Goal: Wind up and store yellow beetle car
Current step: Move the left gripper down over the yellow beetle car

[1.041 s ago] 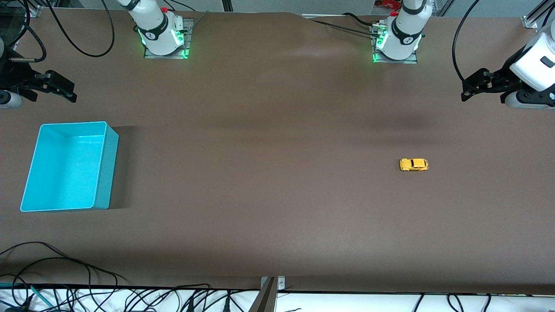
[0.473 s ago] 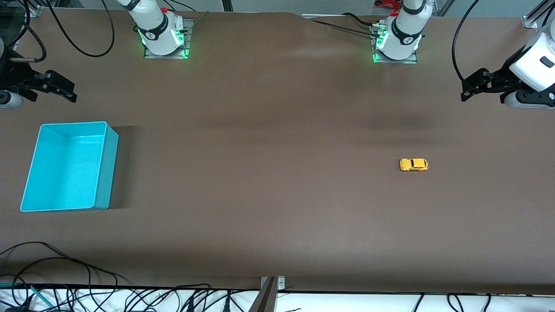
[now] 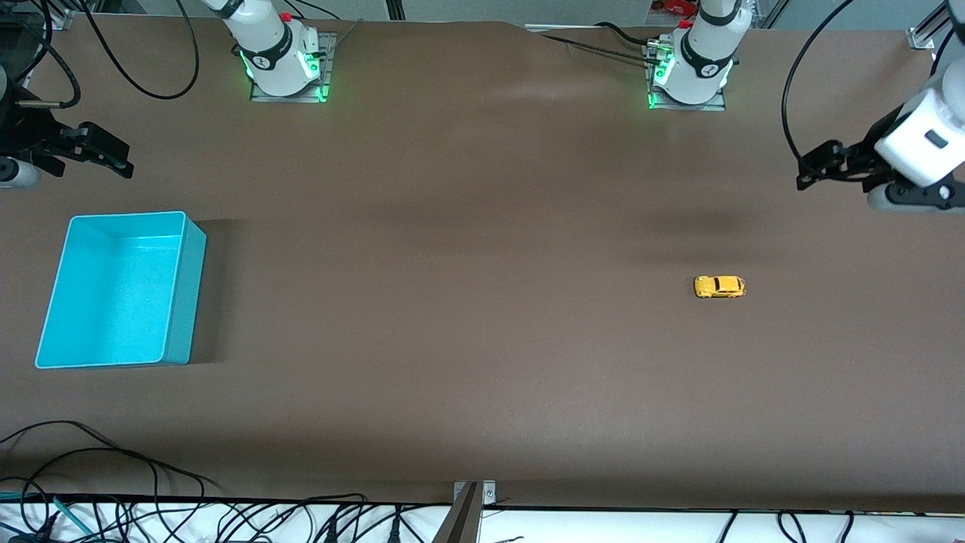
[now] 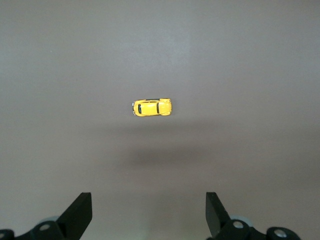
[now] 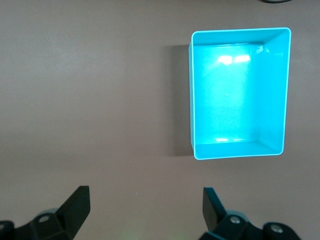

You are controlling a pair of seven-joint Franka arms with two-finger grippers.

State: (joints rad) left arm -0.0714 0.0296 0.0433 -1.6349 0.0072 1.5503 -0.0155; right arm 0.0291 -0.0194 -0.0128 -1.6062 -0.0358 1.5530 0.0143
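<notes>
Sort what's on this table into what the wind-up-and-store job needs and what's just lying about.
For the job:
- yellow beetle car, on the table toward the left arm's end
- turquoise bin, empty, toward the right arm's end
- left claw, open, up over the table near the car
- right claw, open, waiting above the table near the bin

Just lying about:
- loose black cables along the table's edge nearest the front camera

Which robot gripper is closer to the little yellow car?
The left gripper. It hangs open above the table at the left arm's end, where the yellow car sits. The right gripper waits open at the right arm's end, by the blue bin.
</notes>
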